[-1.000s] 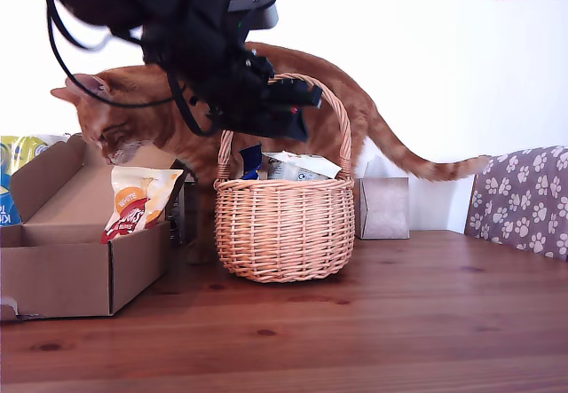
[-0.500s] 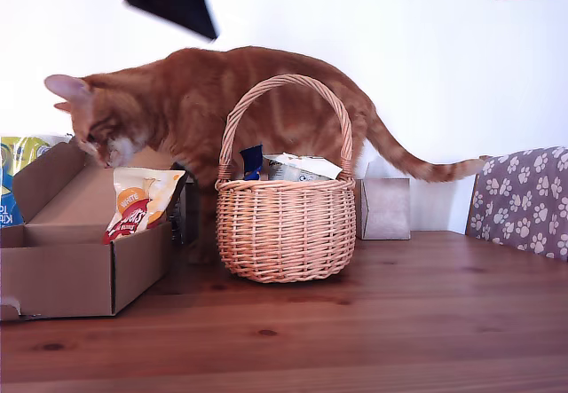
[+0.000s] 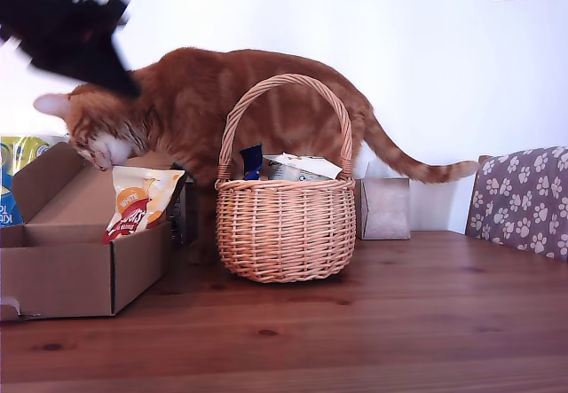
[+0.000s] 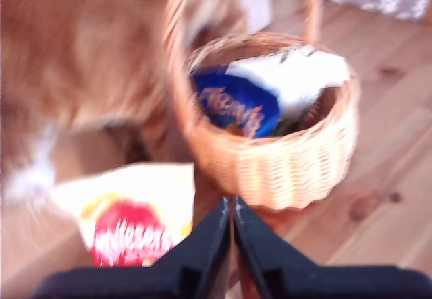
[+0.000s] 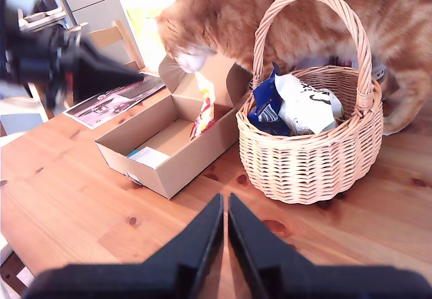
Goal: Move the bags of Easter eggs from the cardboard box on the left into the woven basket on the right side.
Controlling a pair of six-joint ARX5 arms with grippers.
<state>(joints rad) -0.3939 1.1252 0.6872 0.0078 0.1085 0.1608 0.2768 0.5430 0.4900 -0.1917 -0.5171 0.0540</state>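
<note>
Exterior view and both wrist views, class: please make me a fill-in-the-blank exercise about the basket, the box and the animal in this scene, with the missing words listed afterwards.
1. The dark blue bag lies inside the woven ____.
2. The cream-and-orange bag leans in the cardboard ____.
3. An orange ____ stands behind the woven basket with its head over the cardboard box.
4. In its own wrist view, my second claw has its jaws ____.

Missing words: basket; box; cat; shut
</note>
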